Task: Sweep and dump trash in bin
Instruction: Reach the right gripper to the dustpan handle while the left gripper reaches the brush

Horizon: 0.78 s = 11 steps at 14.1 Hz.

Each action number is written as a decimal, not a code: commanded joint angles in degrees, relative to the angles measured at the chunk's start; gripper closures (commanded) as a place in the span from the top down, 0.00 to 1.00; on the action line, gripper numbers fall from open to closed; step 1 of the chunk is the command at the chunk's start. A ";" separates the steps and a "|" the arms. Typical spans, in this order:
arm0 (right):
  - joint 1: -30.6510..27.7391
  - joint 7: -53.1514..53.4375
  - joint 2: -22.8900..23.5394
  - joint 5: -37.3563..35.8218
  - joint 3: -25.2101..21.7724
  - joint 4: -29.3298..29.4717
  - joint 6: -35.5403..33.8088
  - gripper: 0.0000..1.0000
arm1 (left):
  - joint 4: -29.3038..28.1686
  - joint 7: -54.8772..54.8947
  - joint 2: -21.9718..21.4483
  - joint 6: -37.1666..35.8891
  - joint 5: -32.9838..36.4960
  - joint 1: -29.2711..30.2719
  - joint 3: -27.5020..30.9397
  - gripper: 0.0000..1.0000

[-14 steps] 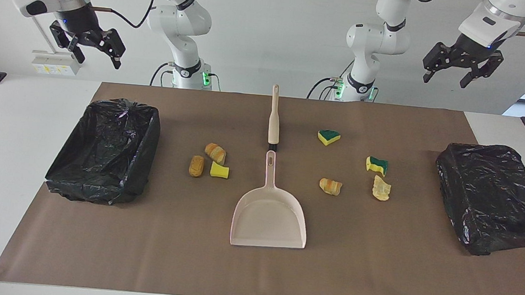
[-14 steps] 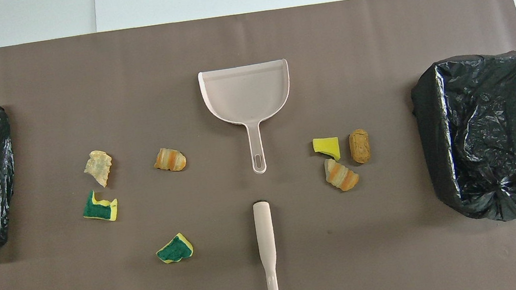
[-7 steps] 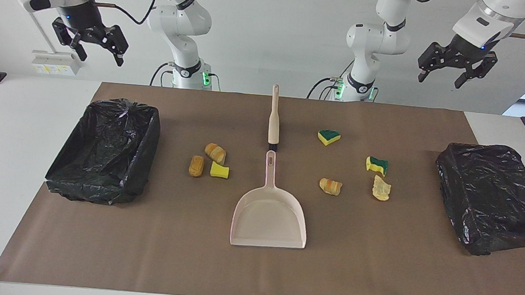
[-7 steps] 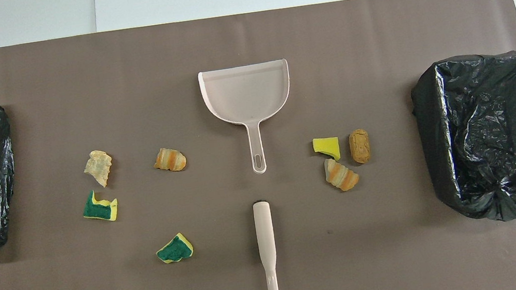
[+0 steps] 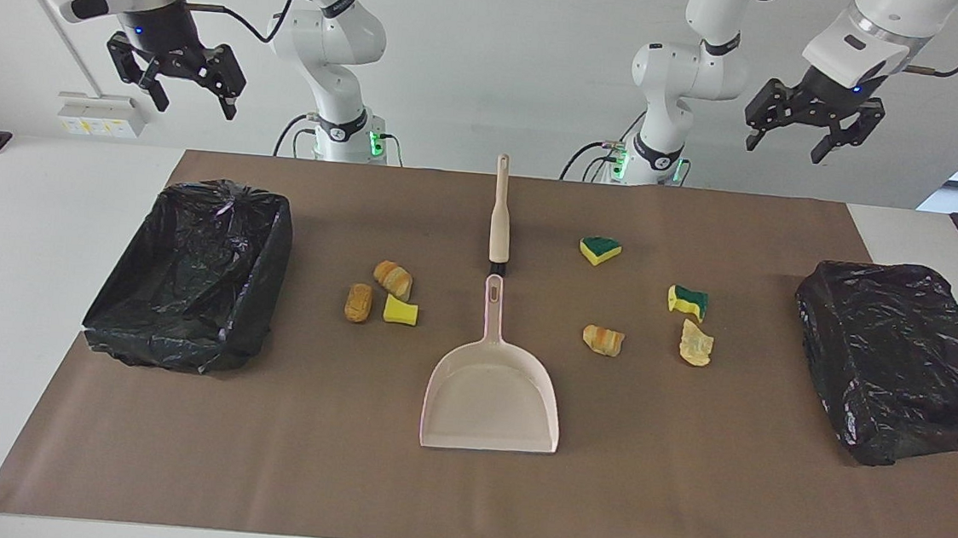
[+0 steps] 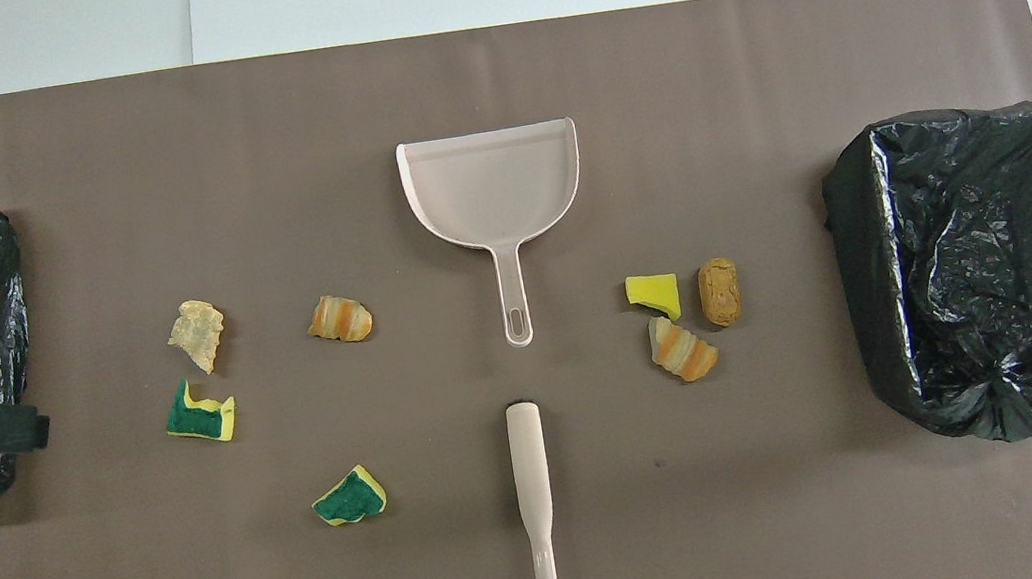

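Observation:
The trash lies on brown paper in two groups. Three scraps [image 5: 393, 279] sit toward the right arm's end and several scraps [image 5: 603, 339] toward the left arm's end. Between the groups lies the pink dustpan [image 5: 492, 398], its handle pointing toward the robots. The beige brush [image 5: 501, 219] lies in line with it, nearer to the robots. A black-bagged bin [image 5: 264, 286] stands at the right arm's end. My right gripper [image 5: 193, 101] hangs open high over that bin's outer edge. My left gripper [image 5: 783, 148] hangs open high over the other bagged bin [image 5: 899, 362].
In the overhead view the dustpan [image 6: 491, 182] and brush [image 6: 533, 489] lie on the paper's midline, with the bins [image 6: 853, 282] at both ends. White table borders the paper on every side but the robots'.
Both grippers have swung inward toward the table's middle, staying high. Their tips now show over the bins in the overhead view. Nothing on the table moved.

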 commanded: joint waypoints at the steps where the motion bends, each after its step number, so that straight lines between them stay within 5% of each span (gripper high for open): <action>1: 2.56 7.02 2.18 3.60 0.69 0.26 0.91 1.00 | -11.99 -9.38 -6.91 6.66 -0.69 -6.16 -0.33 1.00; 11: 9.87 20.68 15.55 6.18 2.01 2.37 17.09 1.00 | -36.41 -38.66 -5.60 35.28 -1.04 -33.84 -0.60 1.00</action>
